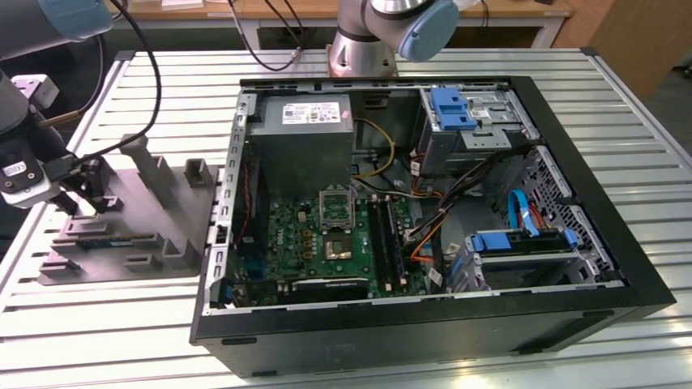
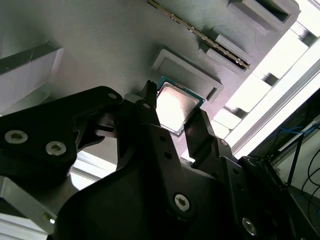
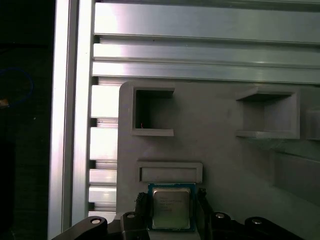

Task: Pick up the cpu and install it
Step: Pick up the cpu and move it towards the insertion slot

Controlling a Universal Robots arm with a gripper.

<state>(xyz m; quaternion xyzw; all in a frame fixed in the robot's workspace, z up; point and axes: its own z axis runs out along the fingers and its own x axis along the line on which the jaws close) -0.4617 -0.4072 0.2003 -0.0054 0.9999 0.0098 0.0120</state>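
Note:
The cpu (image 2: 174,107) (image 3: 171,207) is a small square chip with a dull silvery top. It sits between my two black fingertips in both wrist views, right beside a raised rectangular pocket (image 3: 170,172) of the grey holder plate (image 1: 151,203). My gripper (image 1: 93,203) (image 2: 172,117) (image 3: 171,212) is down at the plate, at the exterior view's left, and its fingers (image 2: 149,112) press on opposite edges of the chip. The dark socket (image 1: 335,206) with its shiny frame lies on the green board inside the open computer case (image 1: 605,243).
A long thin memory stick (image 2: 200,35) lies in a slot of the holder plate. Raised grey blocks (image 1: 194,172) stand on the plate around my gripper. The case holds a grey power supply (image 1: 303,121), cables and blue drive brackets (image 1: 449,109). Another arm's base (image 1: 362,49) stands behind it.

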